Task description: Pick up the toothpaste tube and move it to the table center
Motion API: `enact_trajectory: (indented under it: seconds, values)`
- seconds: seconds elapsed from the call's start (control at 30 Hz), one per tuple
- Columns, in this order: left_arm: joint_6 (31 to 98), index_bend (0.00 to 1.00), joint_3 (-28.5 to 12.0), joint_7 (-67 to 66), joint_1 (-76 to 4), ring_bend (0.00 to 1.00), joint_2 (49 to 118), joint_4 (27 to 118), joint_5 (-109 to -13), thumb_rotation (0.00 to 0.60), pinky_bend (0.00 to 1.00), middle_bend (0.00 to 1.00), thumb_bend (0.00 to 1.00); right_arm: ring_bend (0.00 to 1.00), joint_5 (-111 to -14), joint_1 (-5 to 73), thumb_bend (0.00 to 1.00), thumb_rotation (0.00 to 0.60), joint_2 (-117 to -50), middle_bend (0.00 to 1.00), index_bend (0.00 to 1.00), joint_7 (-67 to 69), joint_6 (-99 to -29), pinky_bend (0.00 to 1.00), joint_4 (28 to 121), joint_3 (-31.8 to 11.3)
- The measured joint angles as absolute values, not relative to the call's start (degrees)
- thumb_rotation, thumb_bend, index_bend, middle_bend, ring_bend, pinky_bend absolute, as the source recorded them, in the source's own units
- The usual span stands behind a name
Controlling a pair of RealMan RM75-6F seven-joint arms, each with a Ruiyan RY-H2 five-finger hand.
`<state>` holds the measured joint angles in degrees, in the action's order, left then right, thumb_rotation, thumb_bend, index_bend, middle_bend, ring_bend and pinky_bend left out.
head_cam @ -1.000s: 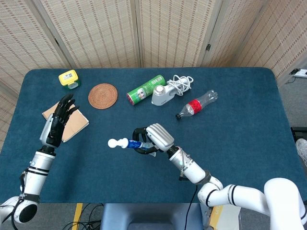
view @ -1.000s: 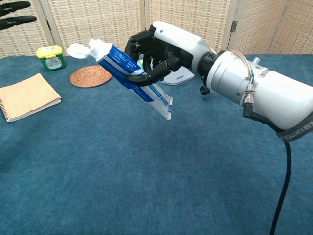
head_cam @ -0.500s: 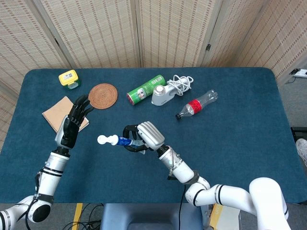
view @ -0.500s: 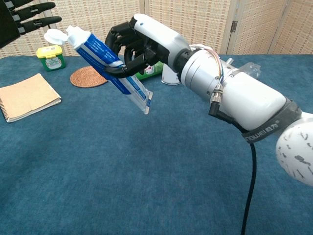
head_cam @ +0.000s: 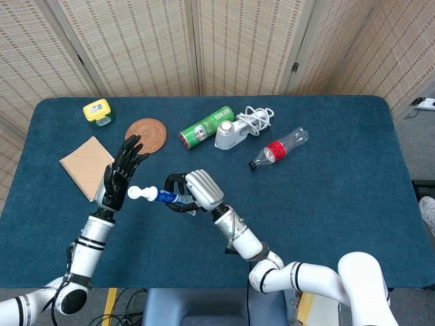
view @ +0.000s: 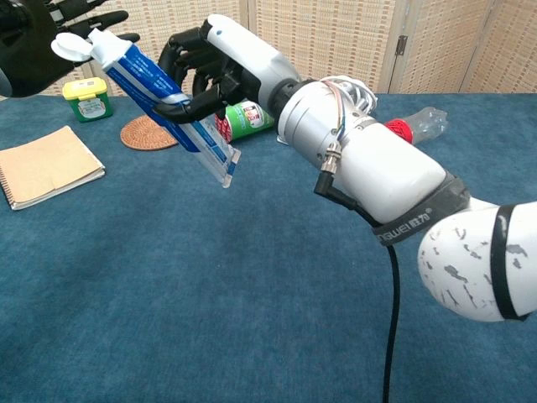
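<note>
Left of frame centre, the right hand (head_cam: pixel 192 192) grips the blue-and-white toothpaste tube (head_cam: pixel 158 195) above the dark blue worktop (head_cam: pixel 326 204); the left hand (head_cam: pixel 121 174), fingers spread and empty, waits at its cap, where a mistimed handover could drop it

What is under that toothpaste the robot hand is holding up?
Only bare blue table lies under the toothpaste tube, which the right robot hand holds in the air. The left robot hand is spread beside the cap. Black fingers cover the tube's middle.
</note>
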<state>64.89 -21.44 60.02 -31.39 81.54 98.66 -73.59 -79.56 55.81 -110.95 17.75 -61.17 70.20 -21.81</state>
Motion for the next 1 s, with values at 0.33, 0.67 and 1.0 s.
enact_trajectory:
  seconds: [0.33, 0.67, 1.0]
  values:
    - [67.24, 0.00, -21.85, 54.69, -31.98, 0.00, 84.47, 98.55, -73.71, 0.053, 0.14, 0.00, 0.00, 0.63, -76.84, 57.04, 0.58, 0.600, -112.63, 0.66, 0.74, 14.80, -59.99, 0.70, 70.12, -22.86]
    - [69.76, 0.00, -21.79, 47.34, -32.60, 0.00, 86.58, 96.35, -74.73, 0.011, 0.14, 0.00, 0.00, 0.63, -73.77, 57.35, 0.57, 0.600, -112.62, 0.66, 0.74, 11.23, -58.08, 0.70, 71.86, -23.25]
    - [71.53, 0.00, -19.69, 46.94, -33.12, 0.00, 87.47, 92.01, -80.25, 0.002, 0.14, 0.00, 0.00, 0.64, -70.41, 57.48, 0.56, 0.600, -110.69, 0.66, 0.74, 8.55, -54.26, 0.70, 74.37, -23.28]
